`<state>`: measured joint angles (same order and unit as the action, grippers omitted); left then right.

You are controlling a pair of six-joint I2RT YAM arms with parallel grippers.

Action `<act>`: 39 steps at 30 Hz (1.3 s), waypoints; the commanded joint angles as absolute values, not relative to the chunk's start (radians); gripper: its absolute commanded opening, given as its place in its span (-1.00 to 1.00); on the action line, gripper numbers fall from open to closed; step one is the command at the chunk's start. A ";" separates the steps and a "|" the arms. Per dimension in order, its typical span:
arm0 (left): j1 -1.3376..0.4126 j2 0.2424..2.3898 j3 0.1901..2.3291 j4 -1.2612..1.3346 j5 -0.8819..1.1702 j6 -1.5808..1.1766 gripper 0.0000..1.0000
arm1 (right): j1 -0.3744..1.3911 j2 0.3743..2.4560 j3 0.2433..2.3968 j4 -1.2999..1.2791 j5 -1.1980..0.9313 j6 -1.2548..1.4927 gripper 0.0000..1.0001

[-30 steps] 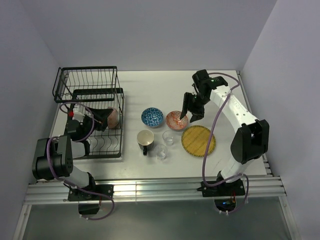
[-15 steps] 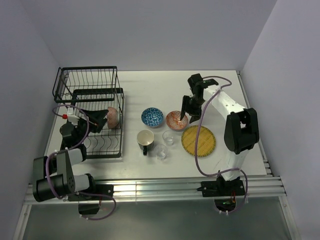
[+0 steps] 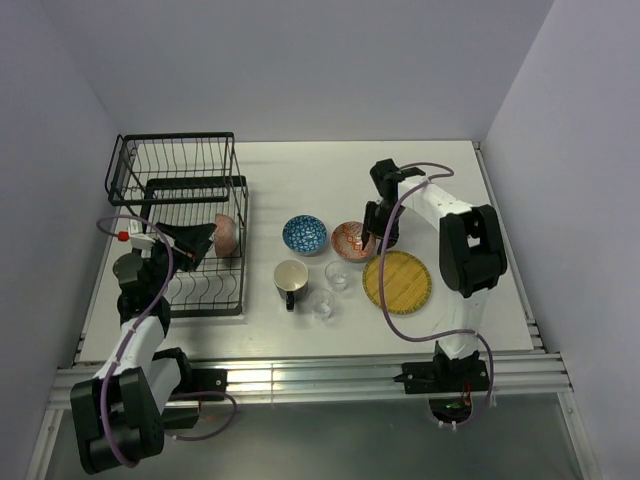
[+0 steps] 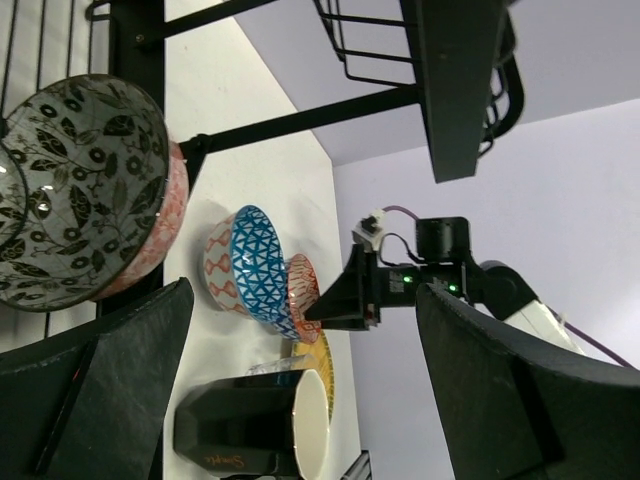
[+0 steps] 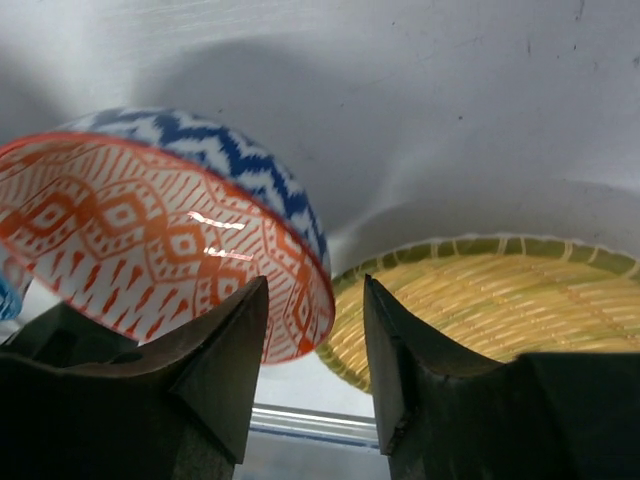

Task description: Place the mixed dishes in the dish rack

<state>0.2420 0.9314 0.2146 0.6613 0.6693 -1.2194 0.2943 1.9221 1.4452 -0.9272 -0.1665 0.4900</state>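
The black wire dish rack (image 3: 185, 290) stands at the left, and a grey-green bowl (image 3: 226, 234) leans on its edge in the slot wires. My left gripper (image 3: 195, 243) hangs open just left of that bowl, holding nothing. A blue bowl (image 3: 304, 234), orange-red bowl (image 3: 350, 242), dark mug (image 3: 291, 279), two clear glasses (image 3: 338, 275) (image 3: 322, 303) and yellow plate (image 3: 397, 282) sit on the table. My right gripper (image 5: 316, 285) straddles the orange-red bowl's (image 5: 150, 230) right rim. One finger is inside, the other outside, with gaps still showing.
The rack's raised upper basket (image 3: 175, 165) stands behind the lower tier. The yellow plate (image 5: 480, 300) lies right beside the orange-red bowl, under the outer finger. From the left wrist I see the grey-green bowl (image 4: 80, 190), blue bowl (image 4: 250, 270) and mug (image 4: 250, 435).
My right gripper has moved down onto the orange-red bowl's rim, its jaws narrowing. The left arm's elbow has dropped toward the near edge, with its gripper still by the grey-green bowl.
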 commanded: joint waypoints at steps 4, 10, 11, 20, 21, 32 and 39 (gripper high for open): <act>0.232 0.891 0.215 0.670 0.710 -1.261 0.85 | 0.305 1.968 1.445 -0.876 -0.095 0.499 -0.26; 0.190 0.867 0.348 0.482 0.692 -1.141 0.67 | 0.316 1.959 1.471 -0.897 -0.043 0.506 -0.67; 0.186 0.868 0.385 0.430 0.684 -1.126 0.65 | 0.318 1.957 1.476 -0.900 -0.040 0.508 -0.74; 0.121 0.807 0.541 0.232 0.601 -1.023 0.35 | 0.334 1.950 1.549 -0.974 0.053 0.497 -1.00; 0.101 0.802 0.561 0.186 0.586 -0.988 0.37 | 0.337 1.944 1.561 -1.000 0.067 0.494 -1.00; -0.380 0.920 0.980 -0.145 0.509 -0.422 0.49 | 0.428 1.825 1.828 -1.310 0.078 0.416 -1.00; -0.705 1.087 1.163 -0.355 0.466 -0.158 0.21 | 0.506 1.726 1.819 -1.376 -0.145 0.413 -1.00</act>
<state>-0.6338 1.0302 1.0832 -0.2031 0.4953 -0.3504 0.4889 1.7954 1.7958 -1.2911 -0.0235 0.4267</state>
